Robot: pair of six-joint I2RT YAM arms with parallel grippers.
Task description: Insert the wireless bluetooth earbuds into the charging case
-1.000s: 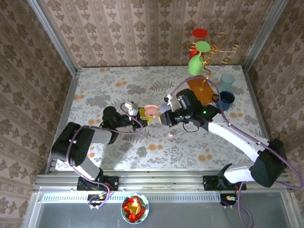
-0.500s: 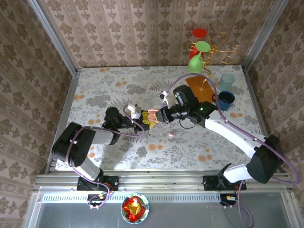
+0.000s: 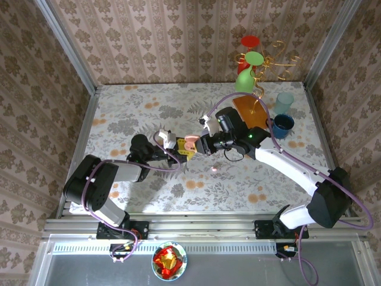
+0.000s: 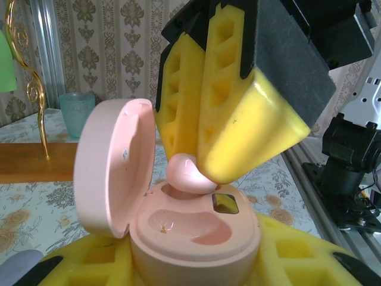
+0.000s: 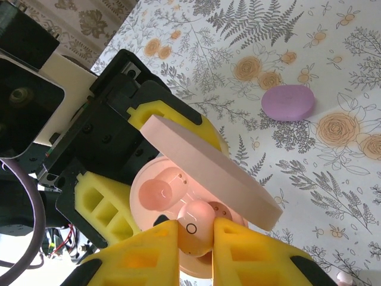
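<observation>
Middle of the overhead frame: left gripper (image 3: 183, 151) and right gripper (image 3: 198, 146) nose to nose above the flowered table (image 3: 131, 113), with the pink charging case (image 3: 190, 142) between them.

Bottom edge of the left wrist frame: yellow fingers (image 4: 83, 268) of the left gripper clamped on either side of the case's round base (image 4: 196, 238). Lid (image 4: 113, 170) hinged open, standing upright at centre left. Reaching down from the upper right, the right gripper's yellow fingers (image 4: 238, 119), pinched tight on a pink earbud (image 4: 186, 174). Bud low at the back of the base, seemingly touching it, just above the moulded hollows.

Bottom centre of the right wrist frame: right gripper (image 5: 196, 247) closed on the same earbud (image 5: 196, 229), poised over the right-hand well of the open case. Left-hand well (image 5: 156, 189) bare. Lid (image 5: 208, 173) slanting across the middle of the frame. Behind the case, at left, the black and yellow of the left gripper.

Upper right of that frame: a lilac case (image 5: 288, 102), shut, flat on the table, well apart from the grippers. Bottom right corner: a loose pink bud (image 5: 344, 277) on the tabletop; also visible from overhead (image 3: 214, 169), just below the two grippers.

Upper right of the overhead frame: a gold wire stand (image 3: 265, 65) hung with green and red cups, a pale teal cup (image 3: 284, 102), a dark blue cup (image 3: 283, 125), an orange board (image 3: 247, 110).
</observation>
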